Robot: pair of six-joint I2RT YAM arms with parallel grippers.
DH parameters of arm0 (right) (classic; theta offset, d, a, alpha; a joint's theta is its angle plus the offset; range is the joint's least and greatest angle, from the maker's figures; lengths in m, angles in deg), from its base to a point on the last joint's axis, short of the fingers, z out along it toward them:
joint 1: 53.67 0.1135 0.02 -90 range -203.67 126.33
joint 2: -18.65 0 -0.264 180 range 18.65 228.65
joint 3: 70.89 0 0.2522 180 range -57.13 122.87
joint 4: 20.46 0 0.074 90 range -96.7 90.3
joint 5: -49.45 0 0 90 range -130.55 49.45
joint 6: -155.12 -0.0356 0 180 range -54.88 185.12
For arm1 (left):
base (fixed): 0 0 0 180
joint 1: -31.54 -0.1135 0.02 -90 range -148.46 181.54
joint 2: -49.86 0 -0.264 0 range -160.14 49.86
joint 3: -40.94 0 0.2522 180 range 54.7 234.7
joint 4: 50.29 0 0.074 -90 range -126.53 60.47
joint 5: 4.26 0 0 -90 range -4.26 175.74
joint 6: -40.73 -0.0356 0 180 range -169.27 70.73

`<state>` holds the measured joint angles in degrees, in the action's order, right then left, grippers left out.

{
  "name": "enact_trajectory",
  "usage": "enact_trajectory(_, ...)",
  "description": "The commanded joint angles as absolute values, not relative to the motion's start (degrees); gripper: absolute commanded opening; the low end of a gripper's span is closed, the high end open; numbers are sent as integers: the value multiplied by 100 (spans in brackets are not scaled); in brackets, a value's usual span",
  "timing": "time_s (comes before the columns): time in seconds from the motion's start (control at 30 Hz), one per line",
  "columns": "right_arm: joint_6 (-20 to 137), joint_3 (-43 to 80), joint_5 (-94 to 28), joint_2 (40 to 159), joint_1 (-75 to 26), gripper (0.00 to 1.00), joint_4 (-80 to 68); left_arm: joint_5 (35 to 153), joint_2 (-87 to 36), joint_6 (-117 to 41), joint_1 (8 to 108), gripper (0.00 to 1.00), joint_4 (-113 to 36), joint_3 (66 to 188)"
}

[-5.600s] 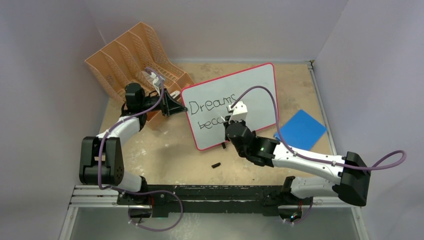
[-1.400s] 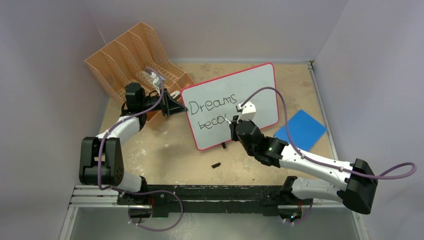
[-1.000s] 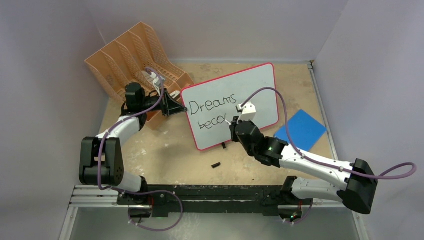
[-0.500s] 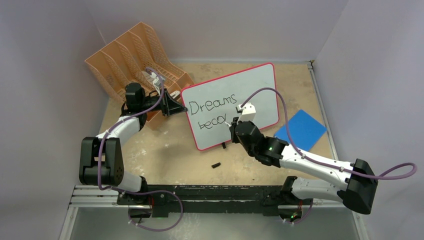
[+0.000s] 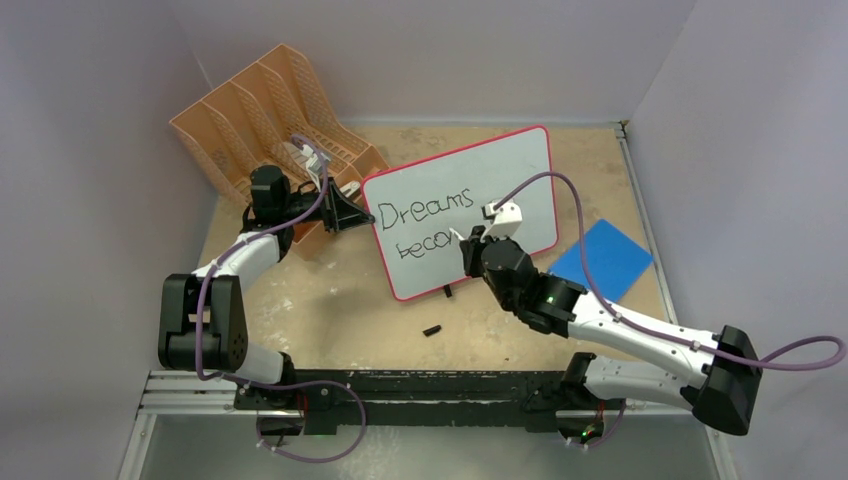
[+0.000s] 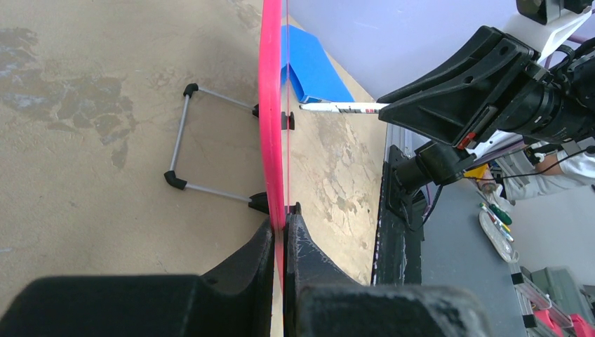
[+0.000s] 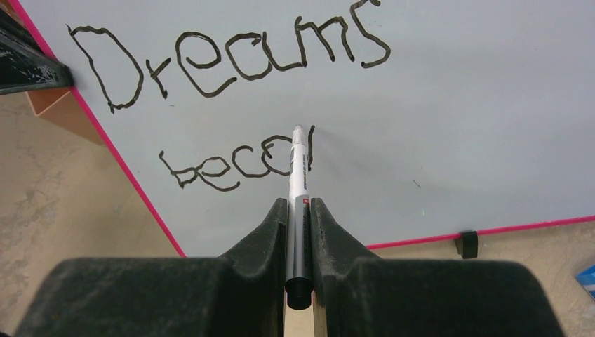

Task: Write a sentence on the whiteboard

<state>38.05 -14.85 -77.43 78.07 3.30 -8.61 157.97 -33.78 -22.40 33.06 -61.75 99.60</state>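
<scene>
Whiteboard [image 5: 520, 170]: stands propped on its edge at the middle of the table [image 5: 330, 300], leaning back on a wire stand [image 6: 179, 147] seen behind it in the left wrist view. Red-pink frame [image 6: 270, 105] intact where visible.

Left jaws: together on the board's left edge, one on each face, gripping the frame. The left arm [image 5: 245, 255] reaches in from the near left.

Right jaws: clamped on a marker [image 7: 298, 175], white barrel with a black rear end, pointing forward out of the grip. Its tip is just off the board face at the end of the second written line.

Sentence [image 7: 231, 63]: incomplete. Top line reads "Dreams". Second line reads "beco", followed by a single upright stroke at the marker tip. Strokes are thin and black. The board is blank below and to the right of the writing.

Other items: an orange file rack [image 5: 260, 110] at the far left, just behind the left jaws. A blue pad [image 5: 600, 258] lies flat on the table to the right of the board, near its lower right corner. A small black piece [image 5: 432, 329] lies on the table in front of the board; I cannot tell what it is.
</scene>
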Motion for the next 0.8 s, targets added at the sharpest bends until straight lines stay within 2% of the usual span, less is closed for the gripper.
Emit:
enact_trajectory(0.0, 3884, -1489, -7990, 7837, 311, 0, -1206, 15834, -3231, -2453, 3330, 0, -6237, 10137)
enact_trajectory(0.77, 3756, -1467, -7822, 7934, 320, 0, -917, 15708, -3215, -2512, 3288, 0, -6123, 10165)
